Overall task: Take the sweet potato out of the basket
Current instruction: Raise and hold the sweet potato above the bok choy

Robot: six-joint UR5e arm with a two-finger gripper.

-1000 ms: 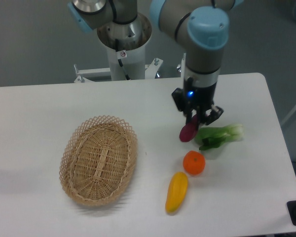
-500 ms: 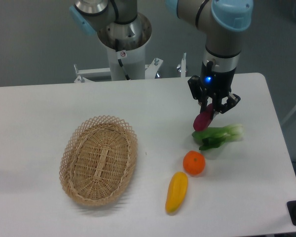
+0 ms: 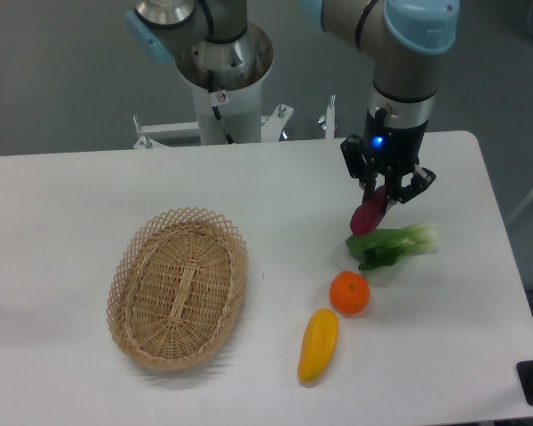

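Lying nearest on the white table (image 3: 62, 231) is a yellow-orange elongated vegetable (image 3: 318, 344), an orange round fruit (image 3: 349, 293) just behind it. Left sits the oval tan wicker basket (image 3: 178, 287) (holding nothing). Farther back, the black two-finger gripper (image 3: 383, 199) clamps the magenta-purple sweet potato (image 3: 368, 215), seemingly high above a leafy green vegetable (image 3: 395, 245).

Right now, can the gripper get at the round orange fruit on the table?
Probably not: the gripper is shut on the magenta sweet potato. The round orange fruit itself lies uncovered below it, beside the yellow vegetable.
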